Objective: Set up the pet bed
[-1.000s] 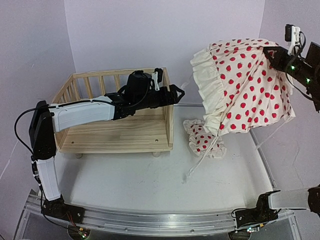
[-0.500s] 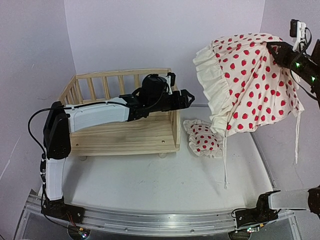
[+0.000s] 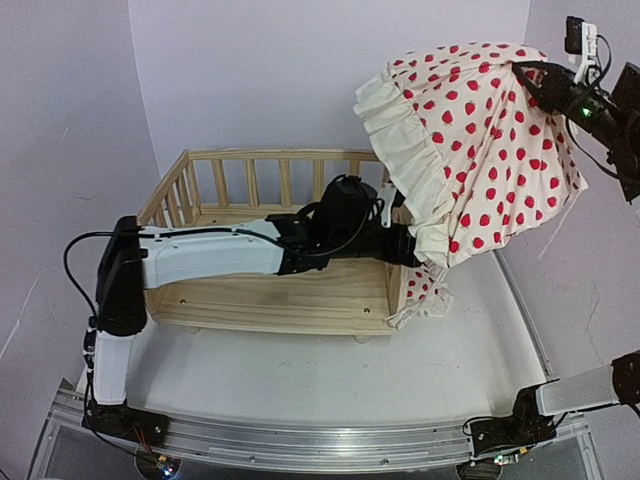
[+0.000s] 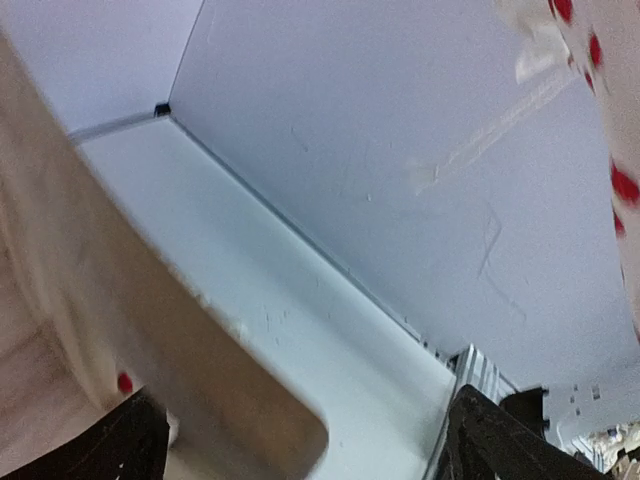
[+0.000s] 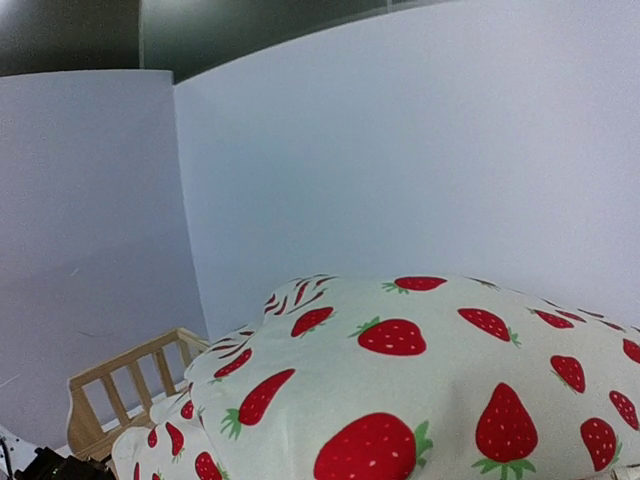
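The pine pet bed (image 3: 280, 157) stands left of centre, its floor bare. My left arm reaches across it, and the left gripper (image 3: 405, 248) straddles the bed's right end rail (image 4: 150, 330). In the left wrist view the left gripper (image 4: 310, 445) is open, with the fingers (image 4: 135, 440) wide apart and the rail lying by the left one. My right gripper (image 3: 541, 76) is shut on the strawberry-print ruffled cushion (image 3: 470, 140), which hangs in the air over the bed's right end. The cushion (image 5: 420, 400) fills the lower part of the right wrist view and hides the fingers there; the bed (image 5: 110, 385) shows beside it.
A small strawberry-print pillow (image 3: 428, 288) lies on the table against the bed's right end, mostly hidden by the rail and the cushion. A tie string (image 4: 490, 135) dangles from the cushion. White walls close in the back and sides. A metal rail (image 3: 300, 440) runs along the near edge.
The bed has slid right with my left arm and now covers part of the small pillow. My right gripper has carried the cushion left, over the bed's right end.
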You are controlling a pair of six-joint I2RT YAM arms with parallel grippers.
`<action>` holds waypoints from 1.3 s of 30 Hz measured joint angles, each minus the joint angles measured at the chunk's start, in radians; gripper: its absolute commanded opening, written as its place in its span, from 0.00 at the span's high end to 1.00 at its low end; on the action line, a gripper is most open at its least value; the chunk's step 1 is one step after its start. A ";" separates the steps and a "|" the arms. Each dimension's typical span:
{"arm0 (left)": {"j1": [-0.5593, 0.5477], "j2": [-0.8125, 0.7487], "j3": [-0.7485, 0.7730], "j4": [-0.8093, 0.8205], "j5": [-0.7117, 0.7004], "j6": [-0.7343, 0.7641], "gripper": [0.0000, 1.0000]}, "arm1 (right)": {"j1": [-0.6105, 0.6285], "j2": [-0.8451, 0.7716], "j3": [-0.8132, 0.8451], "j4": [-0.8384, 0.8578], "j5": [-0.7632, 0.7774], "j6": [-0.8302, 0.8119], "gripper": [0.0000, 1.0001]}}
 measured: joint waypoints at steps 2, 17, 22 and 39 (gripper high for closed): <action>-0.030 -0.117 -0.164 -0.003 -0.033 0.054 0.01 | 0.000 0.033 0.014 0.053 -0.089 0.005 1.00; -0.044 -1.180 -0.836 -0.140 -0.321 0.192 0.01 | 0.367 0.463 0.378 0.207 -0.413 -0.008 1.00; -0.043 -1.356 -0.856 -0.269 -0.447 0.129 0.02 | 0.532 0.576 0.394 0.151 -0.432 -0.130 1.00; -0.043 -1.547 -0.856 -0.692 -0.627 -0.114 0.03 | 0.673 0.861 0.414 -0.254 -0.290 -0.549 1.00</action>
